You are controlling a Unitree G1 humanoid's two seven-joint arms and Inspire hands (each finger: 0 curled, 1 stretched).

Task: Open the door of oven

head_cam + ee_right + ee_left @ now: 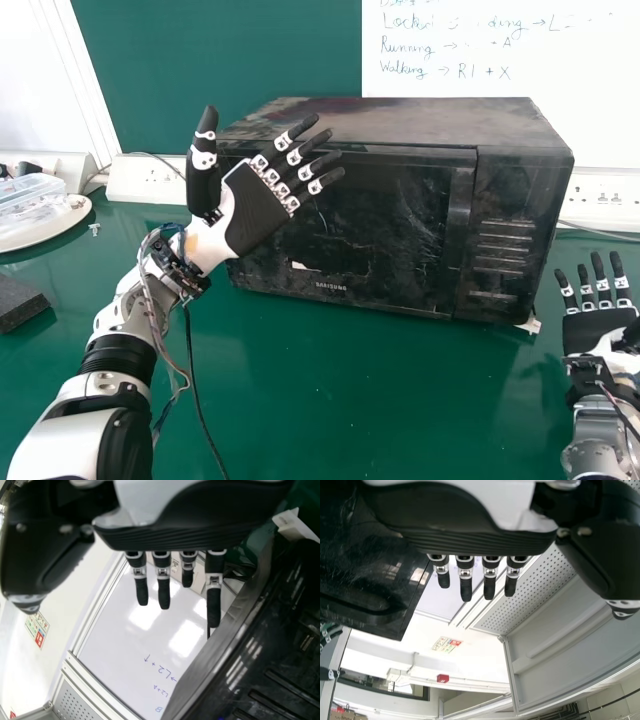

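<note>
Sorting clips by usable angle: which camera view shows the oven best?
The head view: the oven shows almost whole, with door and slotted panel, though the left hand covers some of the door. The left wrist view shows a dark, glossy part; the right wrist view, the slots and an adjoining face.

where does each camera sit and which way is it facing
Head view: on the head, facing forward and down at the oven; shows left hand, right hand and both arms.
Left wrist view: at the left wrist, facing past the left hand's fingers toward a white wall.
Right wrist view: at the right wrist, facing past the right hand's fingers toward a whiteboard.
Shared: both wrist views include the oven.
</note>
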